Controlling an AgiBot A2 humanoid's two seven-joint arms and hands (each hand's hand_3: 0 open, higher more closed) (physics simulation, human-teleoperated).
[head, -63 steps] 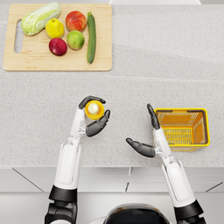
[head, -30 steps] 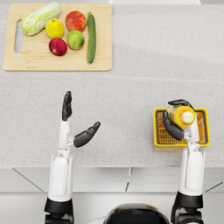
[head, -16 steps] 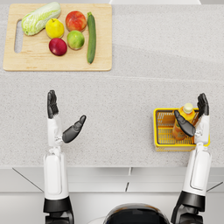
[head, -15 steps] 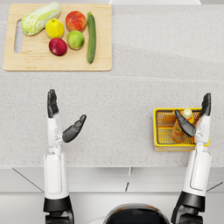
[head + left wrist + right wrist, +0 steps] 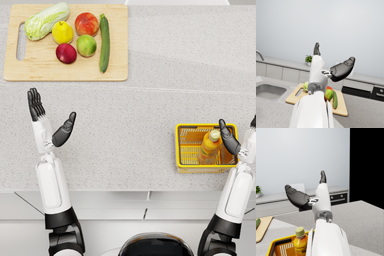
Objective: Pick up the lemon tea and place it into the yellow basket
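I see the lemon tea (image 5: 210, 147) inside the yellow basket (image 5: 187, 128), bottle leaning with its green cap toward the far right corner, orange body down on the basket floor. Basket sits on the grey counter (image 5: 150, 110) near the front edge, on my right side. Right hand (image 5: 234, 140) is over the basket's right side, thumb just beside the bottle cap; I can't tell from the head view whether it touches. From the right wrist view the right hand (image 5: 309, 193) is spread wide, thumb well apart from the fingers, nothing in it, and the bottle (image 5: 301, 242) stands in the basket (image 5: 279, 245) below the forearm. Left hand (image 5: 47, 120) is raised over bare counter on the left, well apart from the basket, fingers straight up and thumb splayed out to the side, holding nothing. Left wrist view confirms it: left hand (image 5: 331, 66) spread, empty. Far left of the counter there's a wooden cutting board (image 5: 30, 70) with a cabbage (image 5: 46, 20), a yellow fruit (image 5: 62, 32), a red-orange fruit (image 5: 86, 23), a green apple (image 5: 86, 45), a dark red fruit (image 5: 66, 53) and a cucumber (image 5: 104, 42) lying lengthwise along the board's right side. Left wrist view also shows a sink (image 5: 269, 90) beside the board and a small potted plant (image 5: 308, 59) on the back counter.
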